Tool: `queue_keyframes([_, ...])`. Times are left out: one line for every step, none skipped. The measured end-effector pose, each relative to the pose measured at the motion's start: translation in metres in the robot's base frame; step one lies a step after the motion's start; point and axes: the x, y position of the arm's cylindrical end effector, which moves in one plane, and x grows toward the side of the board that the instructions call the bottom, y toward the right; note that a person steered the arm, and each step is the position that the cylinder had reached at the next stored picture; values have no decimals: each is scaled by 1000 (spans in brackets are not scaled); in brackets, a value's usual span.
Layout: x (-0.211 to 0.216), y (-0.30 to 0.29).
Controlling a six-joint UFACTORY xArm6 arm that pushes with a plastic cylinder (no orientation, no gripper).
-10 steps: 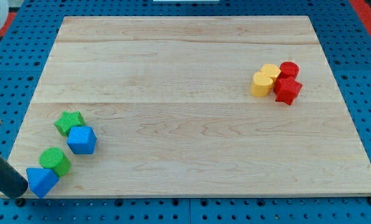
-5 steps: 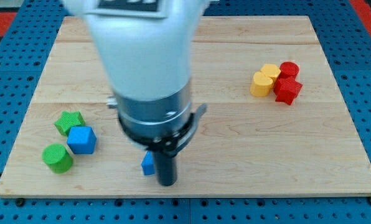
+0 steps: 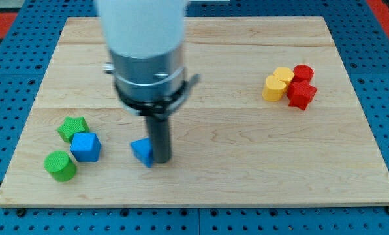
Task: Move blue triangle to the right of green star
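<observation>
My tip [image 3: 160, 158] touched the blue triangle [image 3: 142, 152] on its right side, on the surface [image 3: 247, 150], right of the green star [image 3: 72, 128]. No hand showed.

blue blocks [image 3: 85, 146]: 2 | green blocks [image 3: 72, 128]: 2 | yellow blocks [image 3: 273, 87]: 2 | red blocks [image 3: 301, 94]: 2

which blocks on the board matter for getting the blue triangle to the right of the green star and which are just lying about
Part of the job:
- small blue triangle block, touching my tip on the tip's left in the view
- green star block

Lying about:
- blue cube-like block
- green cylinder block
- two yellow blocks
- two red blocks
</observation>
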Motion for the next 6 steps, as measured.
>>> queue_keyframes([-20, -19])
queue_keyframes([-17, 1])
queue_keyframes([-10, 16])
queue_keyframes([16, 24])
queue_keyframes([42, -9])
queue_keyframes([11, -8])
